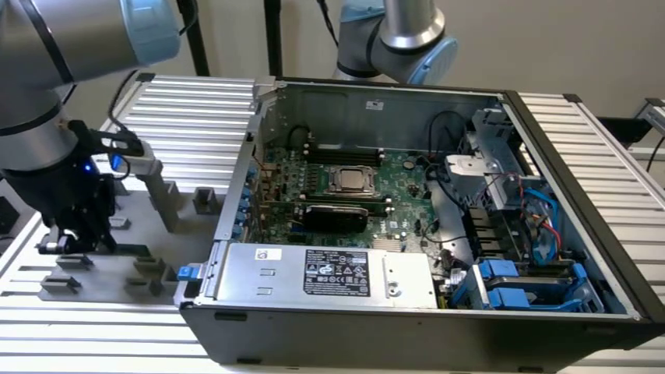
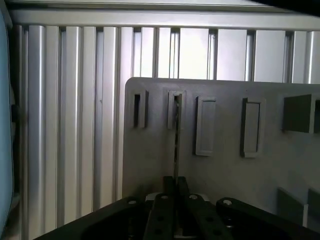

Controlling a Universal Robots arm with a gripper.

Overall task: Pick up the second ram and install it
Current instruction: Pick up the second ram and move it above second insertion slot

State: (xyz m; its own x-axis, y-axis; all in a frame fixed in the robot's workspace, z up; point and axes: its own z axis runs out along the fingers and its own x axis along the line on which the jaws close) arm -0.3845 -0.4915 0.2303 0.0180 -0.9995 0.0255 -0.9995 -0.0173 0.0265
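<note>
Where the arm works: at the exterior view's left, the arm [image 1: 47, 148] reaches down onto a grey plate [image 1: 107, 274] [image 2: 150, 165] that lies on the slatted bench [image 1: 198, 101] [image 2: 75, 125], beside the open case [image 1: 416, 335].
End effector [image 1: 78, 240] [image 2: 176, 184]: black and pointing down at the plate. In the wrist view its fingers [image 2: 166, 205] are drawn in almost fully and pinch the ram [image 2: 176, 140] from both faces — only the thin board keeps them apart.
Ram: seen edge-on in the wrist view, a thin dark line running from between the fingers to a narrow slot in the plate.
Slot: the second from the plate's edge next to the bare slats, with more slots and raised blocks in the same row.
Seated or lifted: I cannot tell whether the ram's lower edge sits in the slot or is clear of it.
Case: lid off, at the exterior view's right of the plate. The motherboard [image 1: 406, 206] lies inside, with a processor socket [image 1: 351, 181] near its middle and a silver power supply [image 1: 332, 273] along the near wall.
Ram and case: well apart — the ram is at the plate, outside the case.
</note>
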